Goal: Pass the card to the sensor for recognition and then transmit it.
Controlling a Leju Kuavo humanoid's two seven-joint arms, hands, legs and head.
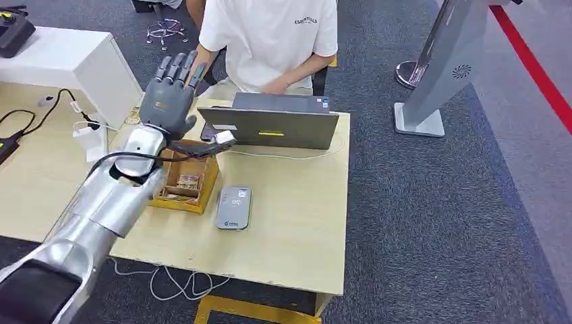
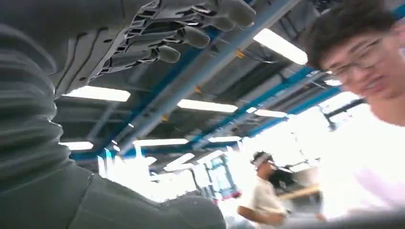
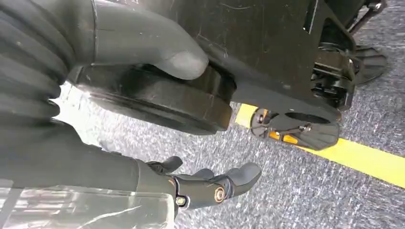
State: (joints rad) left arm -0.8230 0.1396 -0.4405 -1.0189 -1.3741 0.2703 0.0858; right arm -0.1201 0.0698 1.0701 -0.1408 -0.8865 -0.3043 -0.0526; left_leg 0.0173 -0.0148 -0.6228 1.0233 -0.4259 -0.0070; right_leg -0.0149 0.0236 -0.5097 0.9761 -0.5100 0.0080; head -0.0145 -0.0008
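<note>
Pale wooden table (image 1: 297,223) carries everything, with one grey flat rectangular sensor pad (image 1: 234,207) nearest, at about six o'clock from the laptop. At nine o'clock of the pad sits one shallow orange-brown wooden tray (image 1: 202,192) holding what look like the cards (image 1: 187,181); how many I cannot tell. A card should be light, stiff, thin and slick, so I judge pinching an edge that stands free between thumb and finger is best. The dark grey left hand (image 1: 168,94) is raised above the tray, fingers spread, holding nothing. Beyond, one grey laptop (image 1: 273,121) and one seated person in a white shirt (image 1: 270,37). The right hand (image 3: 210,183) hangs over carpet, fingers loosely extended, empty.
</note>
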